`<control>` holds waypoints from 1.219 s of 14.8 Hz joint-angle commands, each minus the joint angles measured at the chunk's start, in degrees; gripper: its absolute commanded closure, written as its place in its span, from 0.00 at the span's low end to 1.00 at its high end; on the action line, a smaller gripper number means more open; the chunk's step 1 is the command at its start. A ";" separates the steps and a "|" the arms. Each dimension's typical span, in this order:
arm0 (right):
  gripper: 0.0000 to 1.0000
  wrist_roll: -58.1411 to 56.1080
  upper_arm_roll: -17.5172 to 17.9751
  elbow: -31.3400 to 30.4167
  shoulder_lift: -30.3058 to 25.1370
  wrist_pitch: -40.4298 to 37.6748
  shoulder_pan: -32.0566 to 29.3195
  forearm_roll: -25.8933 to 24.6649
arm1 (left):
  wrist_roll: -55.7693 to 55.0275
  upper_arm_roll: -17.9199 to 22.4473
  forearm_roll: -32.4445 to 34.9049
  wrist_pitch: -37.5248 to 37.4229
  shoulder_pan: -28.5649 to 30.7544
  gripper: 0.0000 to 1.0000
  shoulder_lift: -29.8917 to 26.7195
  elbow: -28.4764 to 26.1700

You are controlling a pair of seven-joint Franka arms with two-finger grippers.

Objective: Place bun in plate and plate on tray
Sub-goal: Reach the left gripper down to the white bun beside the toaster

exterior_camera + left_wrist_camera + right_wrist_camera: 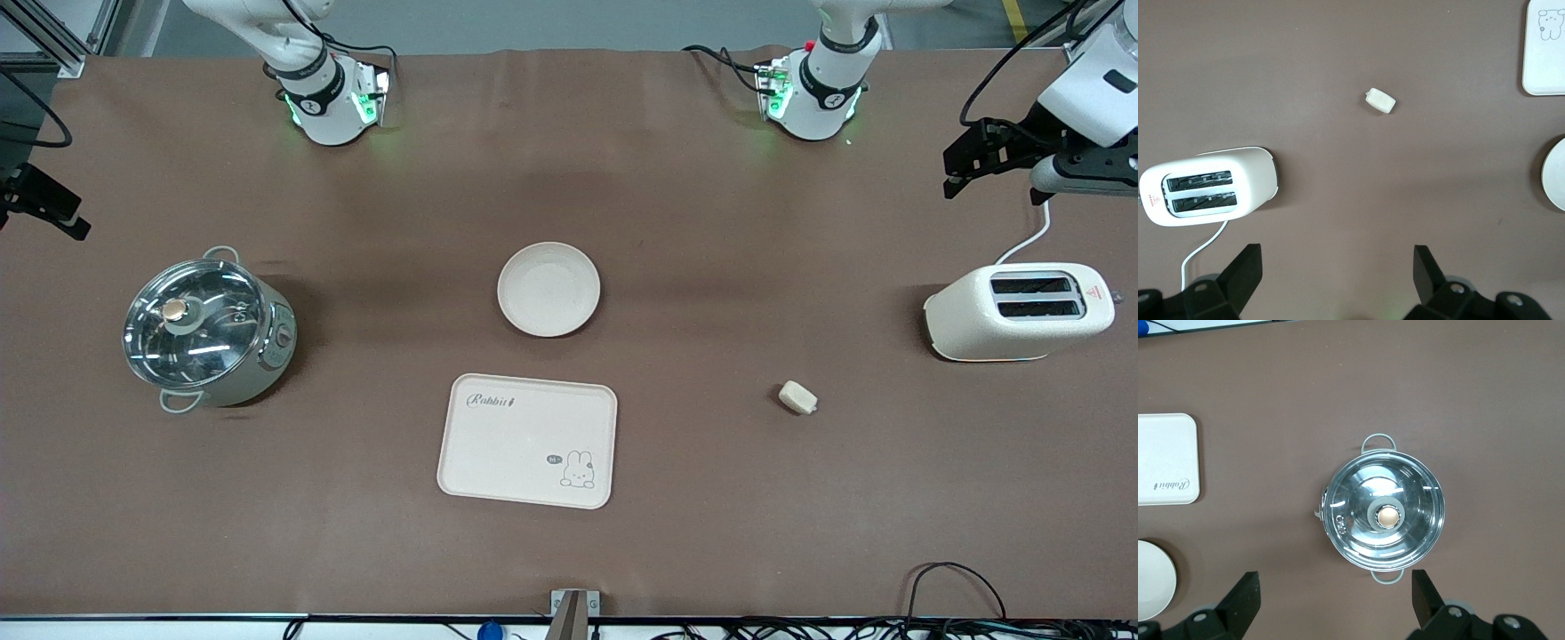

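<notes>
The bun [797,396] lies on the brown table between the tray and the toaster; it also shows in the left wrist view [1381,101]. The round plate [548,289] sits empty at mid-table, with the "Rabbit" tray [528,440] nearer the front camera than it, also empty. My left gripper [956,173] hangs open and empty over the table at the left arm's end, above the toaster's side [1338,273]. My right gripper [44,209] hangs open and empty over the right arm's end near the pot [1335,597]. Both are well away from the bun and the plate.
A cream toaster [1018,311] with a white cord stands at the left arm's end. A steel pot with a glass lid [206,329] stands at the right arm's end. Cables run along the table's front edge.
</notes>
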 commanded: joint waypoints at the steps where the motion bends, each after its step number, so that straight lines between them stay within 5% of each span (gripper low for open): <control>1: 0.00 -0.59 0.28 -0.77 -0.40 1.00 -0.38 0.10 | 0.53 0.04 -0.97 0.01 0.35 0.00 0.38 0.96; 10: 0.00 0.20 0.37 -0.77 0.21 1.18 0.06 0.19 | -1.13 -1.01 -1.06 7.99 -0.62 0.00 12.85 1.40; 18: 0.00 -0.06 0.46 -0.86 0.21 0.57 0.50 0.28 | -27.47 -2.42 -0.97 30.57 -2.99 0.00 26.90 -5.90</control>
